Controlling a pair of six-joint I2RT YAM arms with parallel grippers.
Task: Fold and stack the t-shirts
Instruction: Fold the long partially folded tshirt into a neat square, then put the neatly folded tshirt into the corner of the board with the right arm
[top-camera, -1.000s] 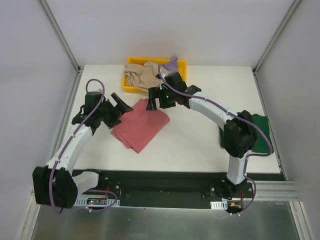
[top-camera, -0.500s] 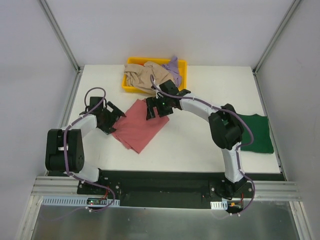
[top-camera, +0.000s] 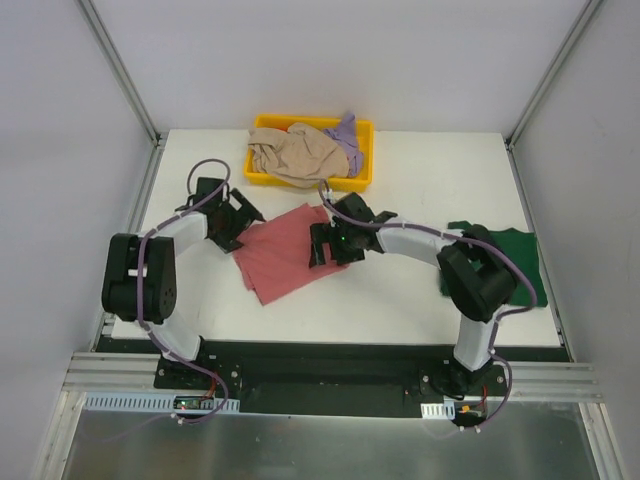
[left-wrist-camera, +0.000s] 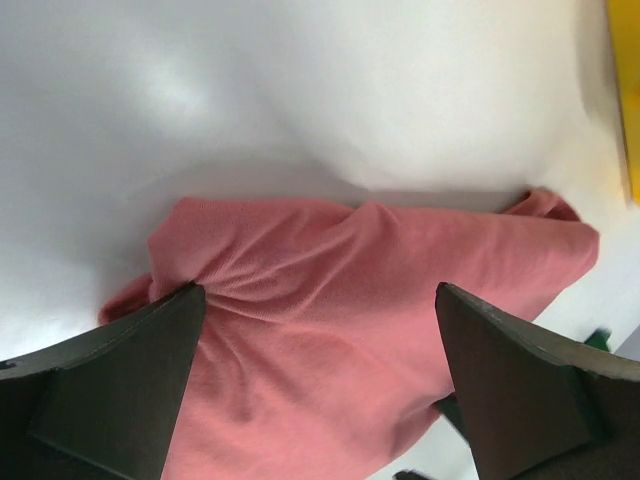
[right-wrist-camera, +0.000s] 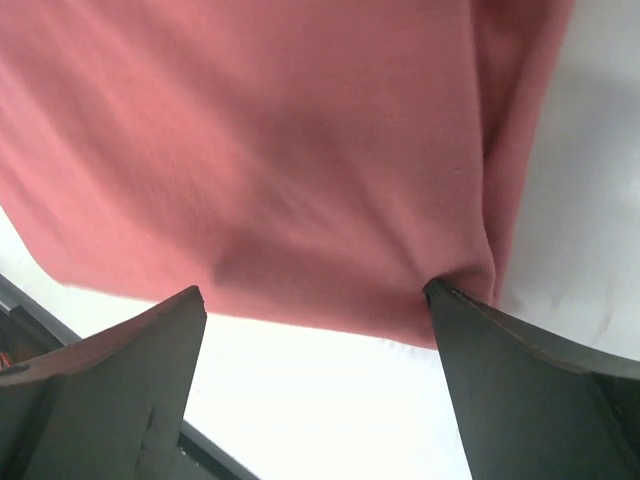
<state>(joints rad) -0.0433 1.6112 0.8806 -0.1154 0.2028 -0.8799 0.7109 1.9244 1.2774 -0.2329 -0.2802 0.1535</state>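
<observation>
The dusty rose-red t-shirt (top-camera: 288, 253) lies folded on the white table. My left gripper (top-camera: 237, 222) is open at the shirt's left corner; in the left wrist view the gripper (left-wrist-camera: 318, 290) straddles wrinkled rose cloth (left-wrist-camera: 340, 320). My right gripper (top-camera: 326, 246) is open at the shirt's right edge; in the right wrist view the gripper (right-wrist-camera: 312, 290) spans the cloth's hem (right-wrist-camera: 300, 200), one fingertip (right-wrist-camera: 450, 310) touching it. The dark green t-shirt (top-camera: 516, 262) lies at the right, partly behind my right arm. The beige t-shirt (top-camera: 292, 153) and lavender t-shirt (top-camera: 347, 133) are bunched in the tray.
The yellow plastic tray (top-camera: 362, 176) stands at the back centre of the table. Metal frame posts rise at the back corners. The black base rail runs along the near edge.
My right gripper moved from the shirt's far corner toward me to its right edge. My left gripper lowered toward the shirt's left corner. The shirt shifted slightly right.
</observation>
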